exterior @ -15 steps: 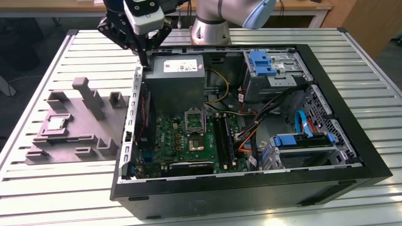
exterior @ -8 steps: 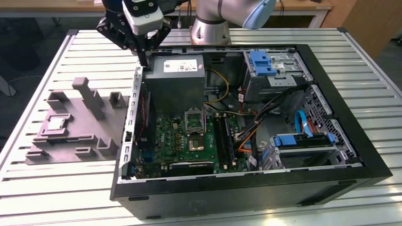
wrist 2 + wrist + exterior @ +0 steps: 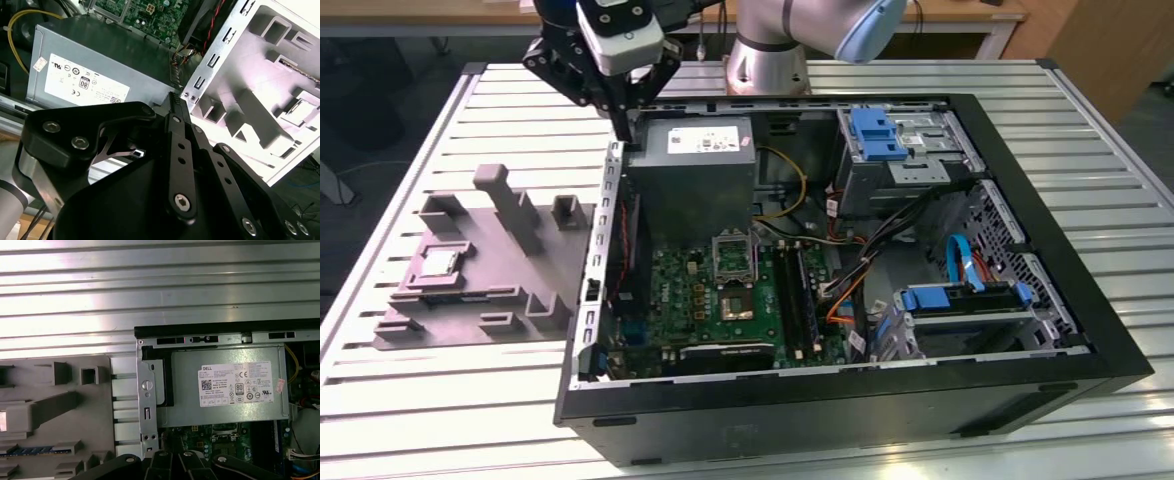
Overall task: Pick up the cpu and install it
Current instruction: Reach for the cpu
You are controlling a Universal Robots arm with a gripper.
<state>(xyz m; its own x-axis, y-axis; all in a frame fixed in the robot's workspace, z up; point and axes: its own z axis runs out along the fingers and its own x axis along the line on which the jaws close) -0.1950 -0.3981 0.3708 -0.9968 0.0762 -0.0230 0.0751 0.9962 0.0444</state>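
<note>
While the flat silvery-grey square cpu (image 3: 438, 264) lies in the grey plastic tray (image 3: 487, 278) beside the black computer case (image 3: 854, 410), the black claw (image 3: 623, 128) hangs clenched, empty, well apart: pickup not begun.

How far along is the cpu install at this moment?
Nothing looks done so far. The cpu lies in a recess of the grey tray, outside the computer case. In hand: nothing. The claw is shut and empty, hanging over the case's edge beside the power supply. Left: both the pick-up and the install, as the cpu is not yet on the motherboard.
</note>
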